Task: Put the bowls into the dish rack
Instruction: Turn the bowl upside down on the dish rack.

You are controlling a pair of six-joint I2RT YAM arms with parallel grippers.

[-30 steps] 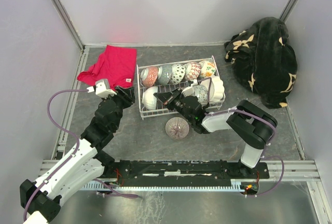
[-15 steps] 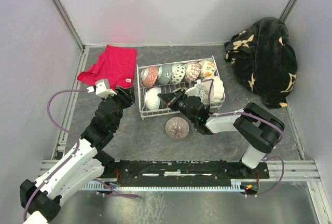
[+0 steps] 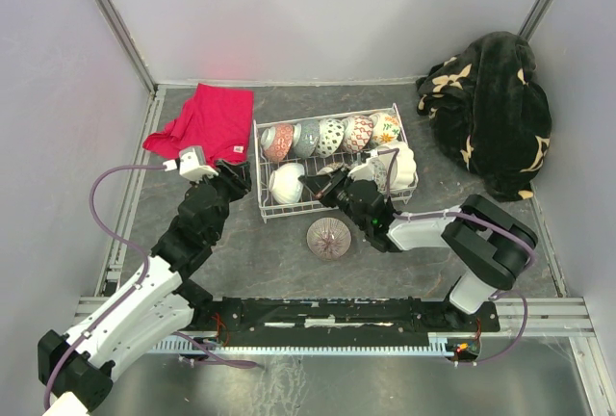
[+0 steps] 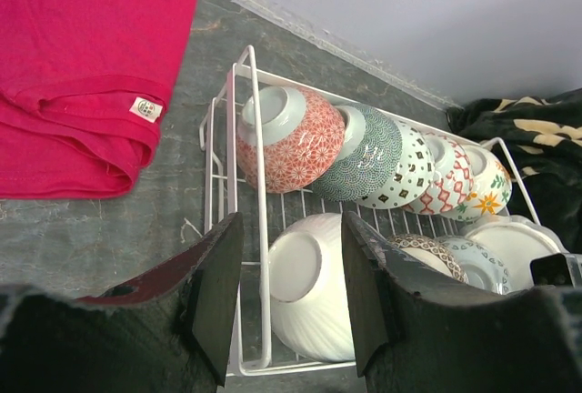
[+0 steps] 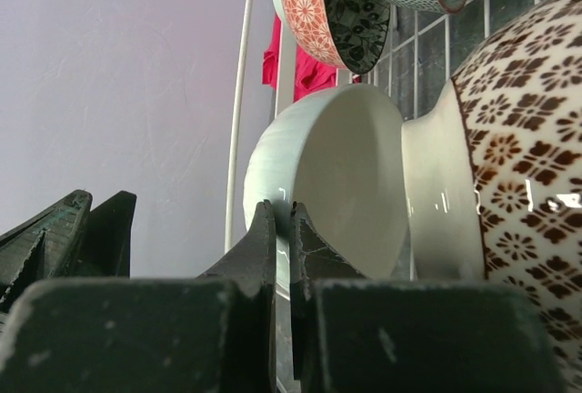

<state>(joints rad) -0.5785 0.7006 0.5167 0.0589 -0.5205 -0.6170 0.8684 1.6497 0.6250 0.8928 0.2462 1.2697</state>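
The dish rack [image 3: 262, 206] is a white wire basket holding several patterned bowls on edge in its back row, from a red lattice bowl [image 3: 277, 142] to a floral one [image 3: 385, 127]. In the front row a plain white bowl [image 3: 286, 183] stands on edge at the left end. My right gripper [image 3: 314, 185] is shut on its rim [image 5: 289, 216], next to a brown-patterned bowl [image 5: 518, 193]. My left gripper [image 3: 236, 177] hovers open and empty just outside the rack's left wall [image 4: 242, 229], facing the white bowl [image 4: 314, 307]. One pale patterned bowl [image 3: 329, 238] sits on the table in front of the rack.
A red cloth [image 3: 207, 122] lies left of the rack, near the back wall. A black floral blanket [image 3: 491, 108] is heaped in the back right corner. Grey walls close in the table on three sides.
My right gripper has drawn slightly to the right along the rack with the white bowl, which now stands more on edge, and its elbow has swung right. The left arm has not moved.
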